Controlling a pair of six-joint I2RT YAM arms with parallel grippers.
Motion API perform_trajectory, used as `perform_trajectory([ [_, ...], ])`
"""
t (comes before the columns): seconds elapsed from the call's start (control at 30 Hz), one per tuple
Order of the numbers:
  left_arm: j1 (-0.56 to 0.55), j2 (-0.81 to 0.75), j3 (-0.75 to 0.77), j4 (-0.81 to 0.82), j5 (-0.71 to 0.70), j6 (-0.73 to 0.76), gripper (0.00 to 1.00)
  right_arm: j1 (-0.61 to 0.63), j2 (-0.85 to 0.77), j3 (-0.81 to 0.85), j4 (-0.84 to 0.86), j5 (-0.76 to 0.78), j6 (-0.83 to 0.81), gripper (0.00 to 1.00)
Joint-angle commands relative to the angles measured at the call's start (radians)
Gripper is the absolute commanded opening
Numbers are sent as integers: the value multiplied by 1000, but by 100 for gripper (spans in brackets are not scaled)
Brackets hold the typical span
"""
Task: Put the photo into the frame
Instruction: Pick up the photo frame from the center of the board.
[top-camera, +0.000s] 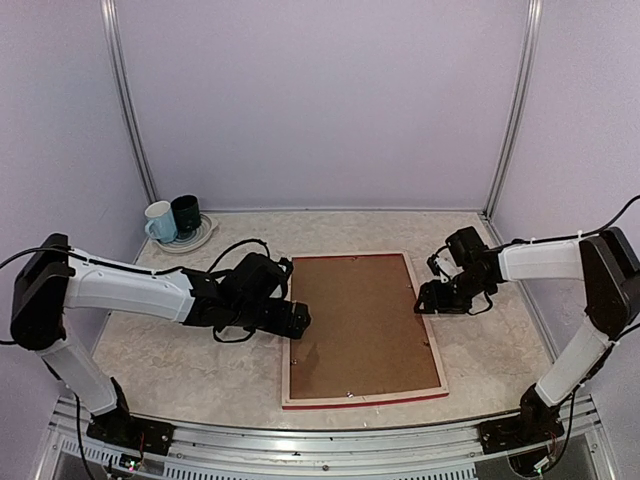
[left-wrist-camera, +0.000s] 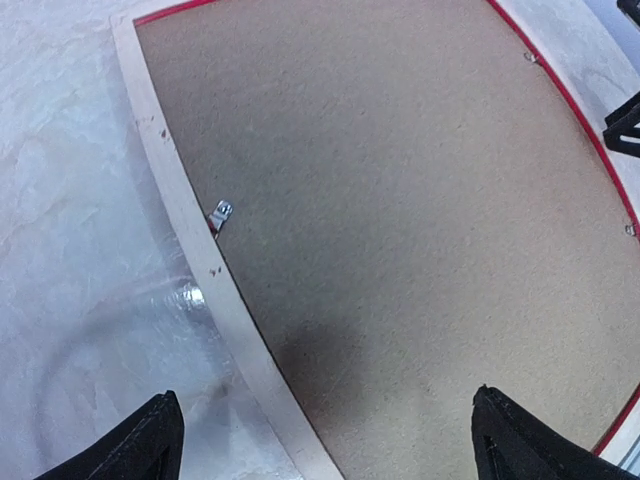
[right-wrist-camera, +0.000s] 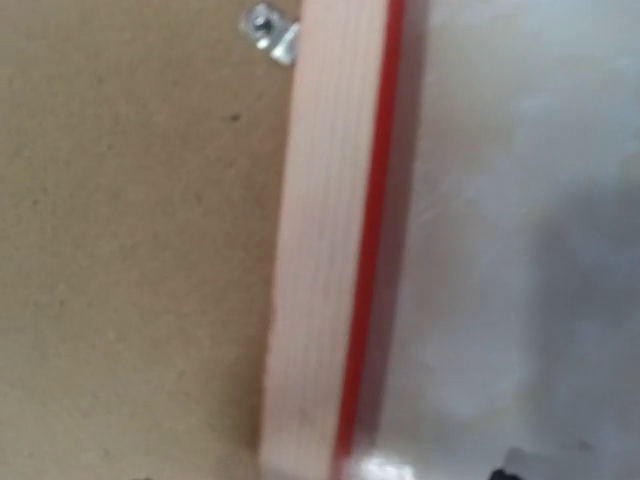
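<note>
The frame lies face down in the middle of the table, pale wood back up and a red edge showing. A brown backing board fills it. The photo is hidden. My left gripper hangs open over the frame's left rail, one finger over the table and the other over the board, holding nothing. My right gripper hovers at the right rail. Only a dark fingertip shows at the bottom corner, and nothing is between the jaws.
Small metal clips sit on the inner edge of the rails. A pale blue mug and a dark mug stand on a plate at the back left corner. Walls close in the back and sides.
</note>
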Motion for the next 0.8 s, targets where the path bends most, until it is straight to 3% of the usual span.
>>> perform_trajectory([
  [0.0,19,21,-38,34,35,-21,96,3,22,-36,107,-62,26,72],
  [0.4,42,133,-50,83,88,-20,68,1,66,-88,172,-115,34,80],
  [0.57,44,174,-57,108,114,-19,62,-5,67,-103,196,-180,35,79],
  [0.77,43,210,-64,144,153,-20,61,-6,35,-119,244,-369,43,78],
])
